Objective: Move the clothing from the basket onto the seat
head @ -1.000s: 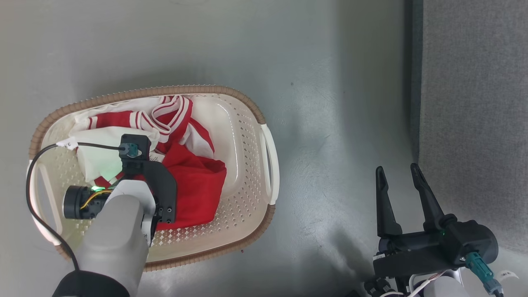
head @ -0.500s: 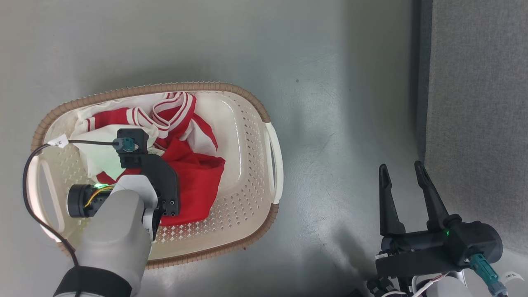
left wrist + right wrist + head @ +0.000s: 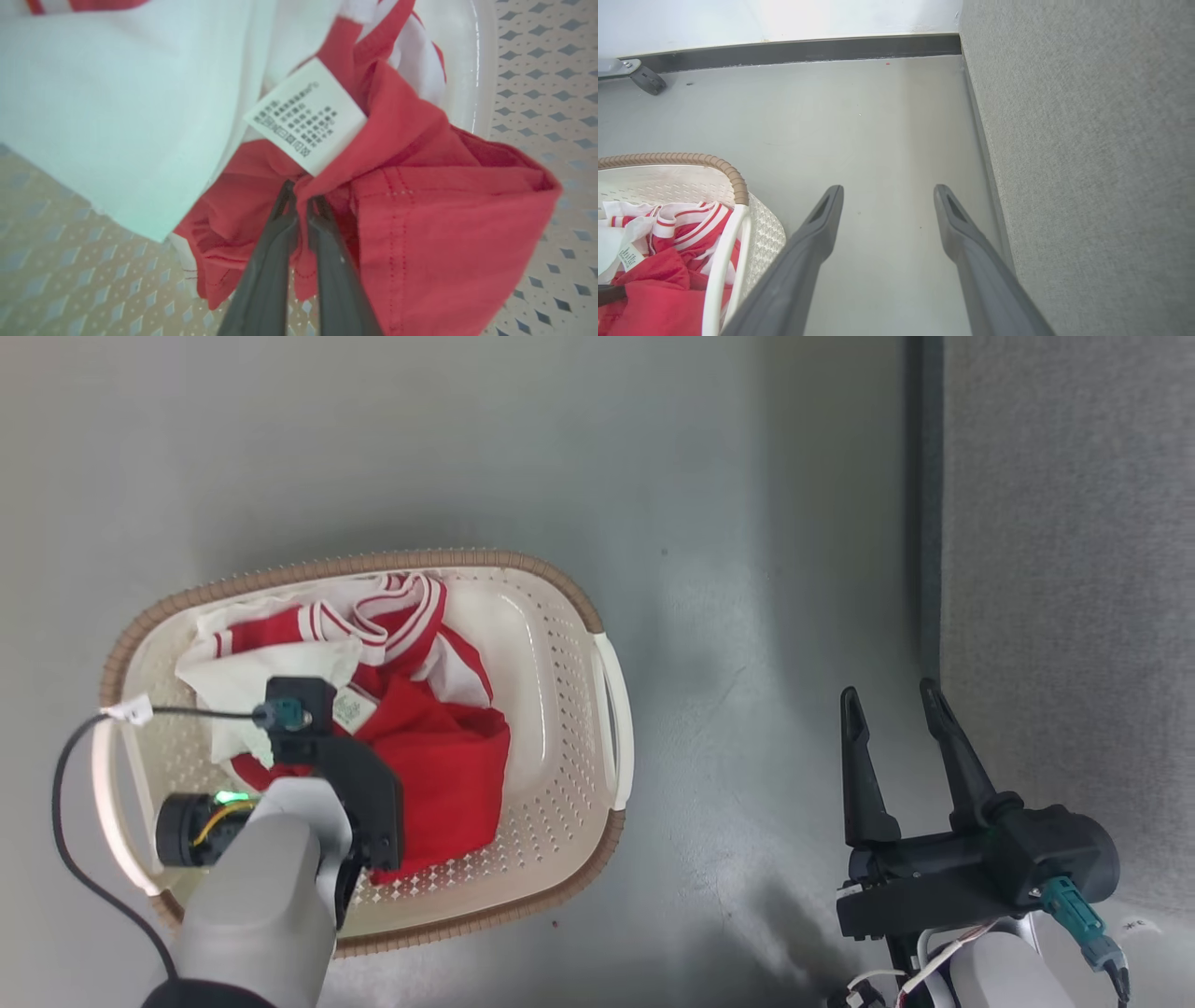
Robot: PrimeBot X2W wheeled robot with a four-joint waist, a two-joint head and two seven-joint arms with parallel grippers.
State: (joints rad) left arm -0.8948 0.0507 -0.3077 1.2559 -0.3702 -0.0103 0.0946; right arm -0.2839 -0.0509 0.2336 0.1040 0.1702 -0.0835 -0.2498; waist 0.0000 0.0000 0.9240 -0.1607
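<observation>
The left gripper point(image 3: 299, 195) pinches its 2 fingers together on a fold of the red clothing point(image 3: 420, 233), just below its white label point(image 3: 306, 114). The clothing lies heaped inside the basket point(image 3: 560, 653). Farther right, the right gripper point(image 3: 890, 691) hangs spread apart over the floor point(image 3: 728, 569), beside the seat point(image 3: 1074, 569).

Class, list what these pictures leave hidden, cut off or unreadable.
- Left tool: its fingertips, in the head view, hidden beneath its own wrist housing.
- Label: its print, in the left wrist view, too blurred to read.
- Basket: its floor under the clothing, in the head view, covered by fabric.
- Sofa: its extent, in head and right wrist views, cut off by the right edge.
</observation>
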